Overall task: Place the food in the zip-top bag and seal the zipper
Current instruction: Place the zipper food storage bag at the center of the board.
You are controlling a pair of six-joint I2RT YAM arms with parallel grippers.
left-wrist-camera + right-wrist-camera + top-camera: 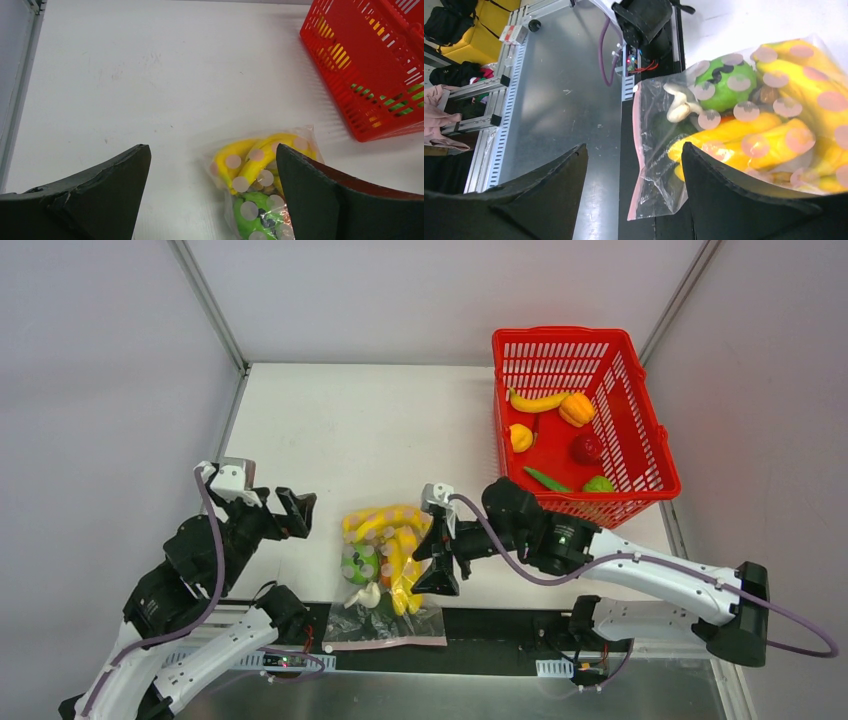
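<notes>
Top external view is showing the bag point(385, 585) lying at the near edge of the table point(330, 430), holding bananas point(385, 523) and a green piece point(360, 562), its zipper point(385, 643) reaching past that edge. The right hand point(440, 562) is hovering just beside the bag, fingers spread, gripping nothing. The left hand point(297, 512) is standing wide open, apart from the bag. More food point(577, 408) is sitting in the basket point(655, 455)

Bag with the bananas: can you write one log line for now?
zip-top bag: food inside | zipper: seal unclear | left gripper: open | right gripper: open, at bag
</notes>
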